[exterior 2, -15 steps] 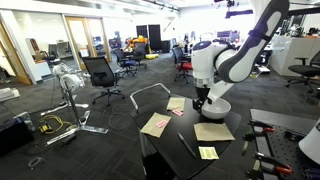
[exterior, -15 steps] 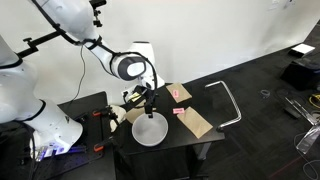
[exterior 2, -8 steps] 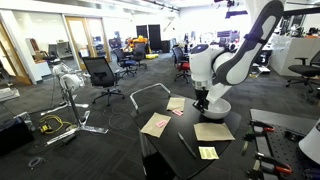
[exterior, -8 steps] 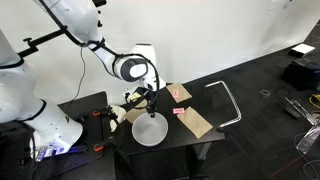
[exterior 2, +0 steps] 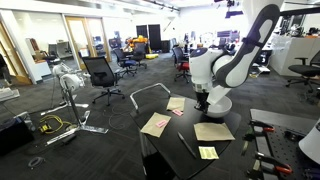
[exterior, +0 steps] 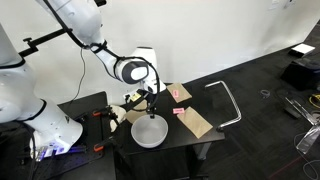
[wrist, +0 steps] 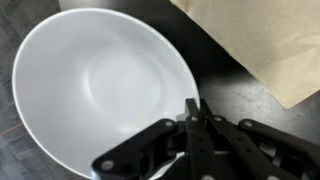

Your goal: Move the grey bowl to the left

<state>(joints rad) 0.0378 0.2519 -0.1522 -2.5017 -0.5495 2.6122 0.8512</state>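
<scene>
The grey bowl (wrist: 95, 85) is round, pale and smooth, and fills the left of the wrist view. It rests on the dark table (exterior: 170, 140). My gripper (wrist: 193, 108) is shut on the bowl's right rim, with one finger inside and one outside. In an exterior view the bowl (exterior: 149, 131) sits near the table's front edge and the gripper (exterior: 151, 113) comes down onto its far rim. From the opposite side the gripper (exterior 2: 203, 103) is lowered to the bowl's rim and the arm partly hides the bowl.
Tan cardboard pieces (exterior: 198, 122) (exterior: 178, 93) lie beside the bowl; one (wrist: 265, 40) fills the wrist view's upper right. A yellow note (exterior 2: 208, 153) lies on the table. A metal frame (exterior: 225, 100) stands past the table. Clamps (exterior: 100, 113) sit on the side table.
The jaws have closed onto the bowl's rim. The bowl and the arm have hardly moved.
</scene>
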